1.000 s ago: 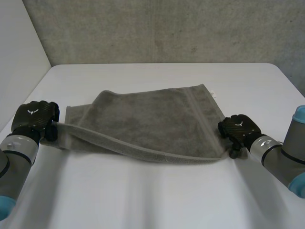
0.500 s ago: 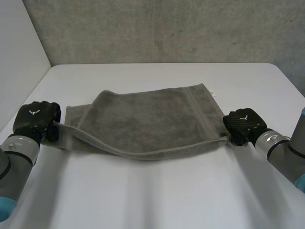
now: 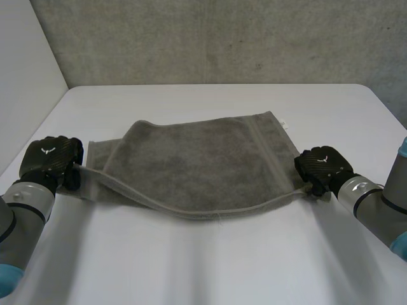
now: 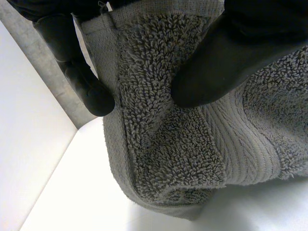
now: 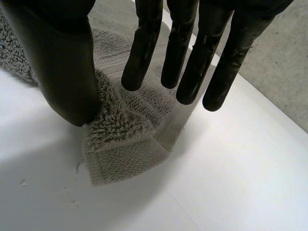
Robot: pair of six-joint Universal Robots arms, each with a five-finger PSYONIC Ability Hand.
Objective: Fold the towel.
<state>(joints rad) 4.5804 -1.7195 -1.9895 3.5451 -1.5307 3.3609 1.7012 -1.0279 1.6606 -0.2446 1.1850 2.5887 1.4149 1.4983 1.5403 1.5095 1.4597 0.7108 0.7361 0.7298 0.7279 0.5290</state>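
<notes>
Towel (image 3: pixel 203 159) lies mid tabletop (image 3: pixel 210 267), its near edge raised and sagging between the hands. Left hand (image 3: pixel 49 159): fingers (image 4: pixel 77 72) and thumb clamped on the near-left corner. Right hand (image 3: pixel 323 166): corner pinched under the thumb (image 5: pixel 62 72), fingers straight, tips clear of the cloth. Risk: the shallow right pinch slips when the edge is carried over, giving a skewed fold.

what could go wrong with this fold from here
1. The right hand pinches the towel close to its corner, with little cloth between thumb and fingers; it may slip out when carried across.
2. The near edge sags in the middle between it and the left hand, so it could drag on the table and land uneven.
3. The towel's far left part lies doubled over, so the fold may come out crooked.
</notes>
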